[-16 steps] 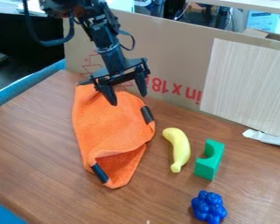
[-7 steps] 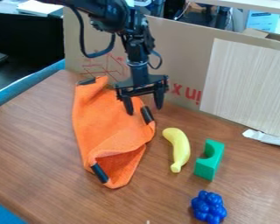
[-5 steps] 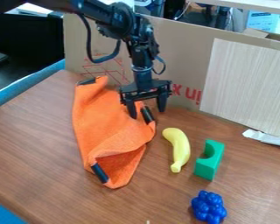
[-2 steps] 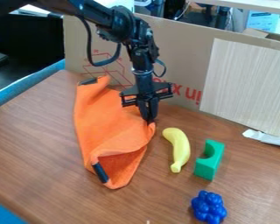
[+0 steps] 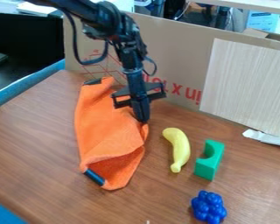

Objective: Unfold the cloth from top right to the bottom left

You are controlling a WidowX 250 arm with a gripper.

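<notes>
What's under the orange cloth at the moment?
The orange cloth lies on the wooden table, whose surface shows beside it. The gripper is closed at the cloth's right edge. Anything beneath the cloth or tucked inside its fold is covered, so I can't tell.

Around and below the jaws, a matt, slightly rough, towel-like surface is shown by the soft orange cloth (image 5: pixel 107 127). A smooth finish with a faint sheen is seen on the dark strip (image 5: pixel 94 176) at its lower end. Right of the jaws, smooth, plastic-looking surfaces are presented by the curved yellow banana (image 5: pixel 178 148) and the notched green block (image 5: pixel 209 159); farther below, a glossier plastic look is given by the lumpy blue cluster (image 5: pixel 209 208). Beneath everything, brown wood grain is displayed by the desk (image 5: pixel 37 144). Behind the jaws, matt cardboard is recognised in the brown sheet (image 5: pixel 177 48).
</notes>
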